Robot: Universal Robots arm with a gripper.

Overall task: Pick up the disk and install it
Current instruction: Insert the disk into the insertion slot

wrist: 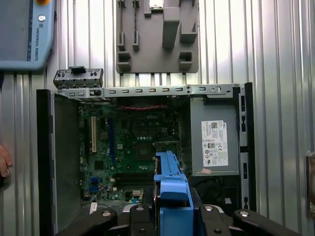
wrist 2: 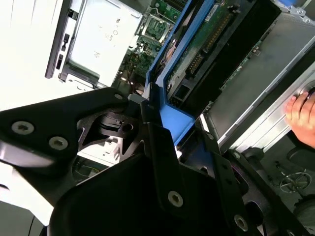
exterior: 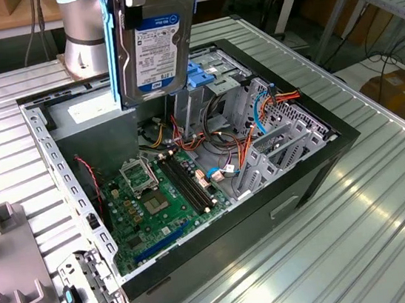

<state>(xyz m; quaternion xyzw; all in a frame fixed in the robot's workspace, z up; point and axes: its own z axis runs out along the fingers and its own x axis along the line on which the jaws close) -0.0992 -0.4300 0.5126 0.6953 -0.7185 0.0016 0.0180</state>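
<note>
We hold the disk (exterior: 155,49) above the open computer case (exterior: 323,158).
Our claw (wrist: 173,219) is closed on the flat faces of the disk, which hangs on edge directly under it. Lower, below the claw and the disk, the case lies open with its motherboard (exterior: 156,195) in view. A person's hand (wrist 2: 301,112) is beside the outer wall of the case, off to one side of the claw.

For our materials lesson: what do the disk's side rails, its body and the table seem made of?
The side rails: likely moulded plastic, uniformly bright blue, smooth, slightly glossy. Body of the disk: probably metal, dull grey casing under a printed label. The table: seemingly aluminium, ribbed, silvery, with streaky reflections.
</note>
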